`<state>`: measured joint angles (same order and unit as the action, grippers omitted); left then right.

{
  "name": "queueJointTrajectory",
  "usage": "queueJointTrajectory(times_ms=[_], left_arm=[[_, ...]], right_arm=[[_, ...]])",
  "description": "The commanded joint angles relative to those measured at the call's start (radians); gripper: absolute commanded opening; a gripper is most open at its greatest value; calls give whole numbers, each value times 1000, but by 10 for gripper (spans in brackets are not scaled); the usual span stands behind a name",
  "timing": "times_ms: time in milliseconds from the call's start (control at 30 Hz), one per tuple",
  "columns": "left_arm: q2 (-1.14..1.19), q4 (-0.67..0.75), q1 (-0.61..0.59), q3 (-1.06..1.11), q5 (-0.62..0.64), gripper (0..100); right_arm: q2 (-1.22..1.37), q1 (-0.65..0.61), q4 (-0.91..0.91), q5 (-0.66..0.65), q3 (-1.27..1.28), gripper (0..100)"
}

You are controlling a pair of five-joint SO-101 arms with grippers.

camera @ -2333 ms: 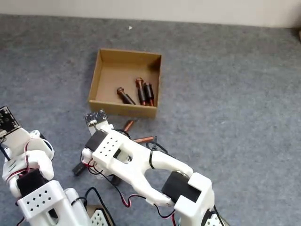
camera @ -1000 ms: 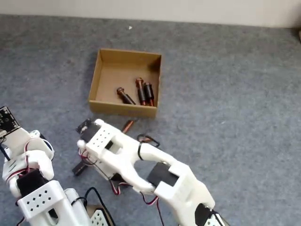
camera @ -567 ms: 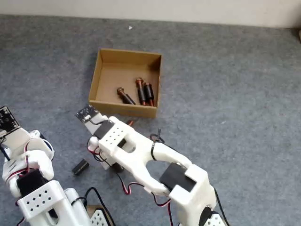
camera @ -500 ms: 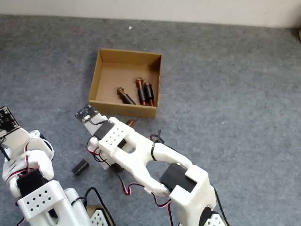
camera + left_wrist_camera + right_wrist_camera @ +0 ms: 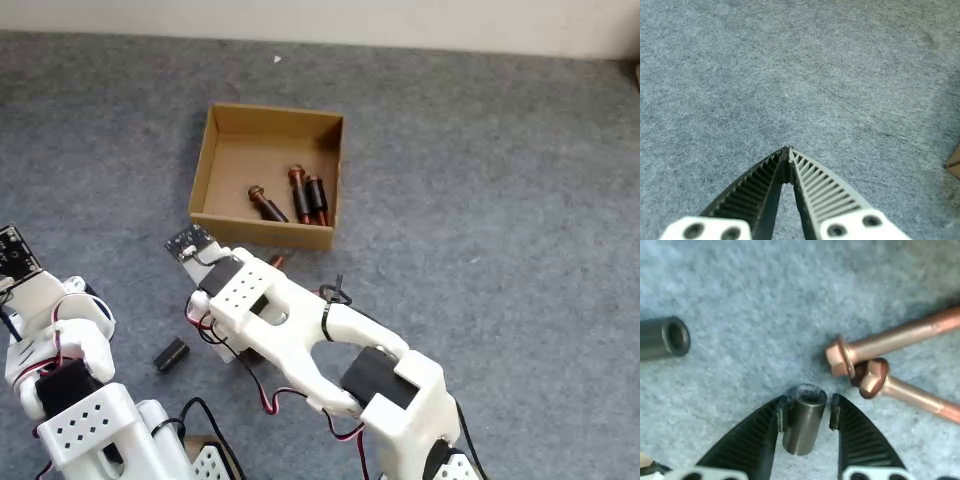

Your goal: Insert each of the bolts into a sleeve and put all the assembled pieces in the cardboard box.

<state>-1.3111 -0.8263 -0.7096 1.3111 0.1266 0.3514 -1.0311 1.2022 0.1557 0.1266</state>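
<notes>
My right gripper is part open around a dark sleeve, which lies between its fingers on the grey carpet. Two copper bolts lie just beyond it, heads close together. A second sleeve lies off to the side and is seen in the high view as the sleeve beside the right arm. One bolt tip peeks out by the cardboard box, which holds three assembled pieces. My left gripper is shut over bare carpet.
The left arm sits at the near left corner, away from the parts. The right arm's wrist covers the ground between the box's front wall and the loose sleeve. Open carpet stretches to the right of the box.
The right arm swung left over the loose sleeve, then came back toward the box's front wall, uncovering that sleeve. In the last half second it has barely moved. The left arm stayed still.
</notes>
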Motion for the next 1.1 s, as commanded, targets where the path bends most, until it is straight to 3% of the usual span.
queueJointTrajectory(times_ms=[0,200,500,767,1067], left_arm=[[-10,20,-4,-42,6,6],[-10,20,-4,-41,6,6],[-10,20,-4,-41,6,6],[-10,17,10,-45,6,10],[-10,-48,197,-134,-17,11]], right_arm=[[-56,-19,28,12,5,126],[-54,-42,27,12,7,122],[-58,-27,71,8,1,4],[-452,117,124,11,56,4],[-881,312,117,12,297,4]])
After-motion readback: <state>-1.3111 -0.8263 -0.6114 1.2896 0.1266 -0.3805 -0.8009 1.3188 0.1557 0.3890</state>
